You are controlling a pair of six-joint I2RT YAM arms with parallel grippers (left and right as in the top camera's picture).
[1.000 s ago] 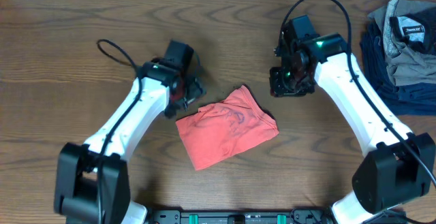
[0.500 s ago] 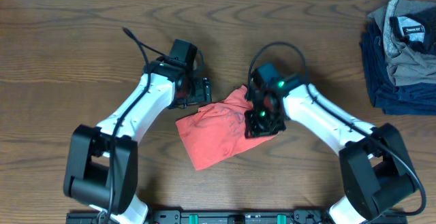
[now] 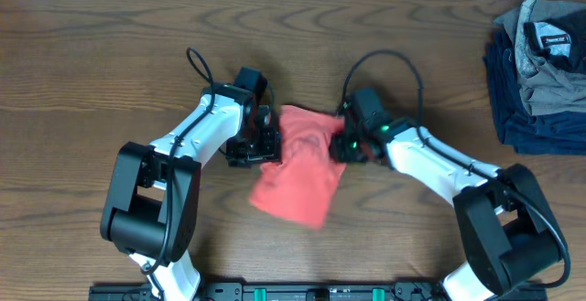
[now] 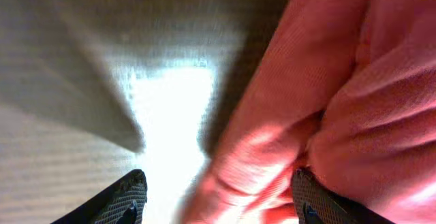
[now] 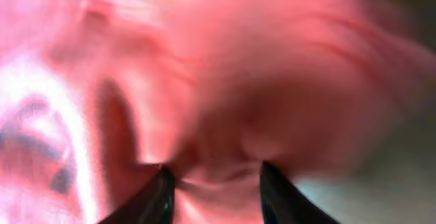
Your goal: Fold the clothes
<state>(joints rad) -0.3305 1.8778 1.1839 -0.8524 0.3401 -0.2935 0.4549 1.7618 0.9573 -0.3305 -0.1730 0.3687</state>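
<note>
The coral-red shirt (image 3: 298, 168) lies crumpled at the table's middle, longer front to back than it is wide. My left gripper (image 3: 261, 147) is at its left edge. In the left wrist view, red cloth (image 4: 340, 81) fills the right side. The left gripper (image 4: 225, 200) stands open, with the shirt's edge reaching between its fingers and bare wood by the left one. My right gripper (image 3: 341, 145) is at the shirt's right edge. The right wrist view is blurred. It shows a fold of shirt (image 5: 238, 67) bunched between the parted fingers of the right gripper (image 5: 216, 190).
A pile of grey and navy garments (image 3: 540, 63) sits at the far right edge. The brown wooden table (image 3: 92, 63) stretches to the left and behind the arms. Both arms reach in from the front edge and flank the shirt.
Both grippers have closed in on the shirt from either side. The shirt has turned from lying wide to lying lengthwise and has shifted left. The left jaws have narrowed and the right jaws have widened.
</note>
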